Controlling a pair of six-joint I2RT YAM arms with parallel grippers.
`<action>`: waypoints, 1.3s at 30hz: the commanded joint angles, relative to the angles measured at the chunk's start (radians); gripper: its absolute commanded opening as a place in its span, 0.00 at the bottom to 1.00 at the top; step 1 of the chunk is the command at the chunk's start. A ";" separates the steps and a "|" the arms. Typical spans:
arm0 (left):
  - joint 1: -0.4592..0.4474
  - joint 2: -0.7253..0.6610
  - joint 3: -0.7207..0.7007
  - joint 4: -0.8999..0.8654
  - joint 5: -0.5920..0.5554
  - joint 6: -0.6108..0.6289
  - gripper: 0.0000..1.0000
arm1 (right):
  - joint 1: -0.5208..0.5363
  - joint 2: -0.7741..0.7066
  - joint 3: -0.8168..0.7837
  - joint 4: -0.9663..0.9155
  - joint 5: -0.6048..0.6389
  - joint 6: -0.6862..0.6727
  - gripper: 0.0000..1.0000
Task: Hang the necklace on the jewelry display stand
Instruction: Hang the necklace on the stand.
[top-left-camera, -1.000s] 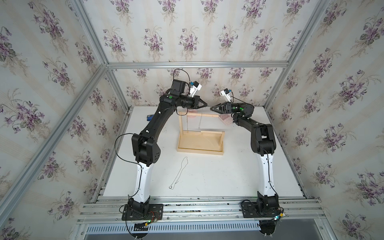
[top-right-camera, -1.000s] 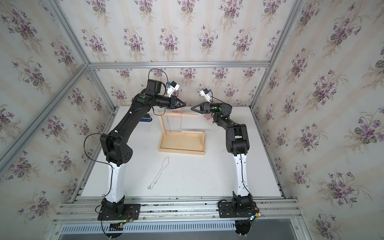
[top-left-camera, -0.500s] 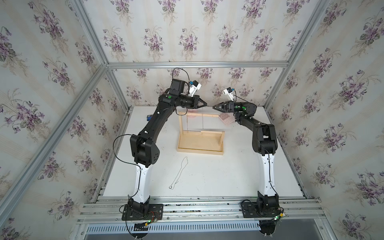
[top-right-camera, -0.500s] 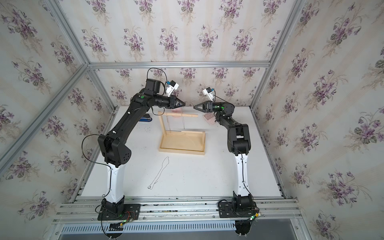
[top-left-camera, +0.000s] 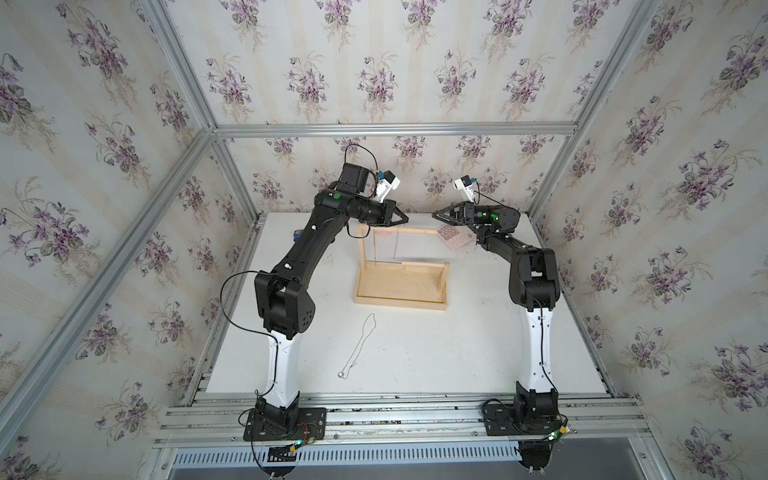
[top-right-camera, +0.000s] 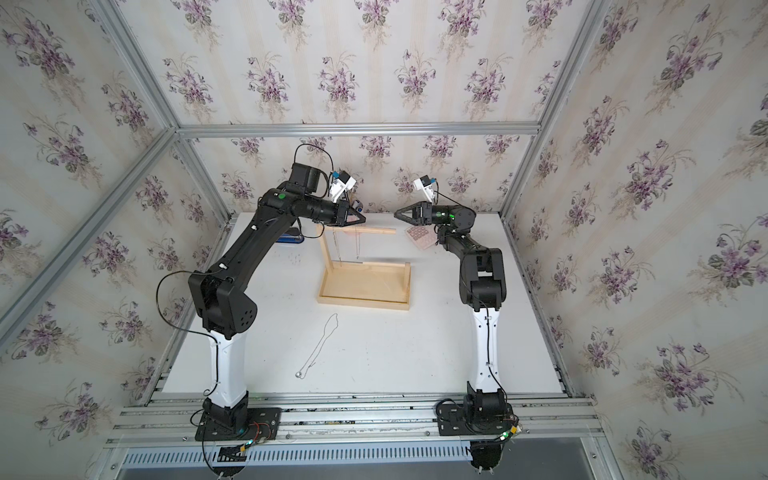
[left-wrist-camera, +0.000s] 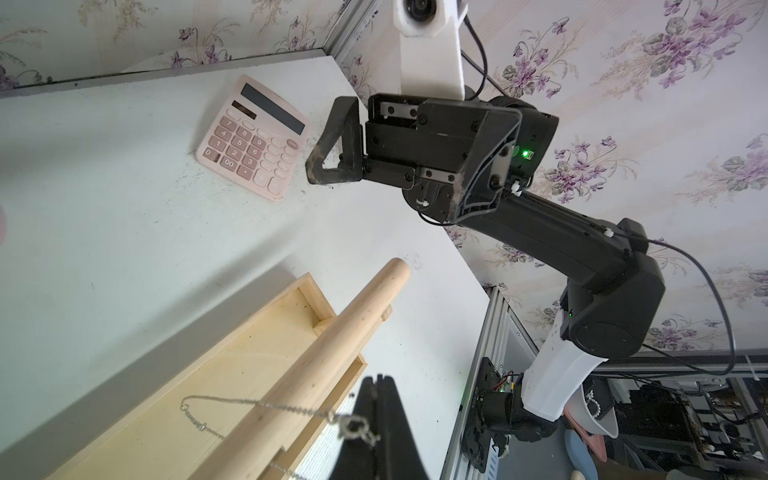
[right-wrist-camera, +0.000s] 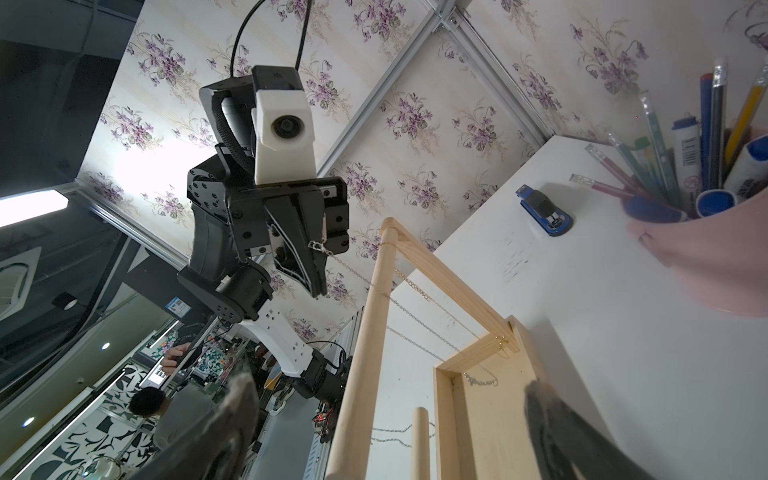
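Violet-sprigged wallpaper and aluminium framing close in a white tabletop (top-left-camera: 457, 353) where two black-and-white robot arms face each other over a light unpainted wooden jewelry display stand (top-left-camera: 401, 302), which sits at the middle of the tabletop toward the back wall. The left tool (top-left-camera: 405, 218) is clenched on the clasp end of a thin silver chain necklace (left-wrist-camera: 291, 409), held just above the stand's round wooden crossbar (top-left-camera: 415, 230) near the middle of its length. The chain lies draped across that bar, and its free length falls toward the shallow tray base.

A fine gold chain (right-wrist-camera: 415, 286) hangs from the same bar, closer to the upright.

The right tool (top-left-camera: 434, 214) hovers released past the bar's far end, its fingers (right-wrist-camera: 232, 415) spread wide and holding nothing.

In front of the stand, a second slim chain necklace (top-left-camera: 359, 345) with a small round bead lies stretched out on the tabletop, well apart from both arms. A pale pink calculator (top-left-camera: 453, 237) rests flat beneath the right arm's wrist. A blue stapler (top-right-camera: 291, 237) sits at the back left, and a pink cup of pens (right-wrist-camera: 706, 257) shows in the right wrist view.
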 joint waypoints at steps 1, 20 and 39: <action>0.005 -0.007 -0.003 -0.015 -0.015 0.033 0.00 | -0.004 -0.039 -0.004 0.208 -0.030 0.051 1.00; 0.009 -0.022 -0.026 -0.092 -0.080 0.089 0.05 | 0.006 -0.132 -0.059 0.208 -0.001 0.041 1.00; 0.014 -0.049 -0.074 -0.066 -0.065 0.084 0.47 | 0.012 -0.097 0.021 0.208 0.012 0.067 0.99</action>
